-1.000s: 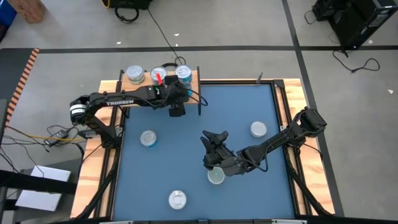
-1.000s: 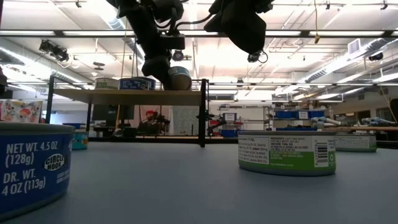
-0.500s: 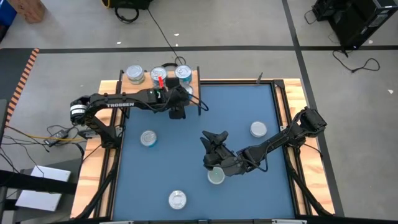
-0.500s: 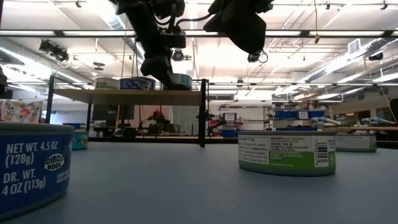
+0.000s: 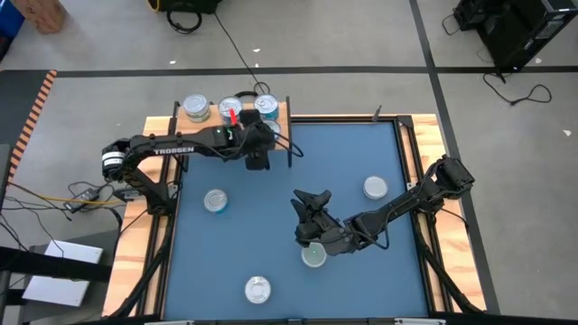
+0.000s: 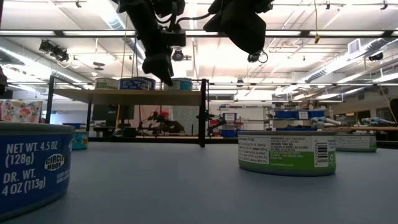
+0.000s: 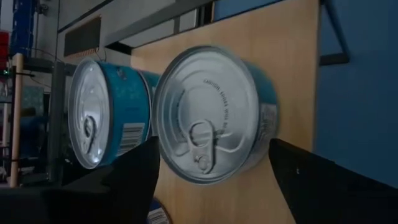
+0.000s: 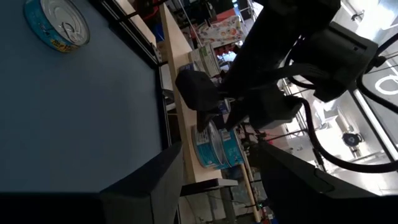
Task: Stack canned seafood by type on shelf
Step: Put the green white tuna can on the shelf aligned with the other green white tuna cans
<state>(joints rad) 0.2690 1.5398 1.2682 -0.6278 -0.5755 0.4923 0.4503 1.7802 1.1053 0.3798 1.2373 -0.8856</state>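
Observation:
The shelf (image 5: 206, 120) stands at the table's far left corner, a light wooden board on black legs (image 6: 124, 96). Four tins rest upright on it: one at the left (image 5: 194, 108), one in the middle (image 5: 230, 110) and two at the right end (image 5: 265, 106), one behind the other. My left gripper (image 5: 259, 149) hovers open just on the near side of the nearer right-end tin and above it. In its wrist view, the fingers (image 7: 212, 149) stand on either side of that tin (image 7: 211, 112) without touching it. My right gripper (image 5: 310, 200) waits open above the table's middle.
Several loose tins sit on the blue tabletop: one at mid-left (image 5: 215, 200), one at the right (image 5: 375, 188), one under the right arm (image 5: 313, 255) and one at the near edge (image 5: 257, 290). The shelf's black leg (image 6: 203, 112) stands beside the left gripper.
My left gripper carried a tin just above the shelf's right end, set it down on the board beside the other three and let go. It has then opened wider but barely moved. The tin stays upright on the shelf.

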